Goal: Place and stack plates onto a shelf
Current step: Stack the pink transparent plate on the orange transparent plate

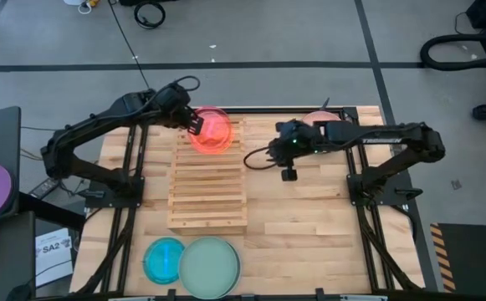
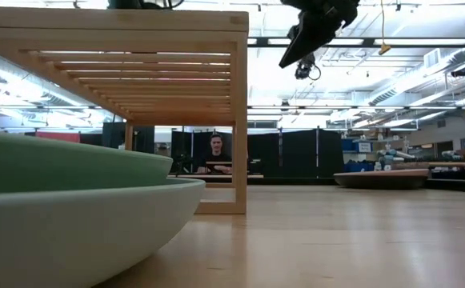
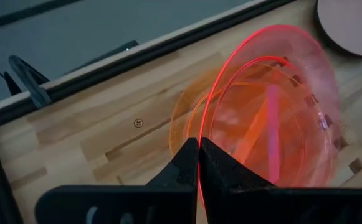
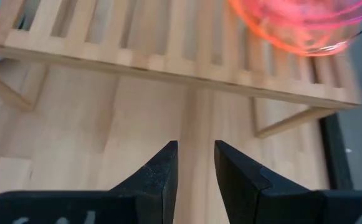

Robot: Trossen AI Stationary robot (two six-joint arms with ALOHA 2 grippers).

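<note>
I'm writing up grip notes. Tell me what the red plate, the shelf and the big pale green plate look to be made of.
Red plate, pinched at its rim by the left hand: likely glossy translucent plastic, since wood shows through it.
Shelf: light unpainted wood slats with visible grain.
Pale green plate: opaque and matte, perhaps plastic or ceramic; I cannot tell which.
</note>
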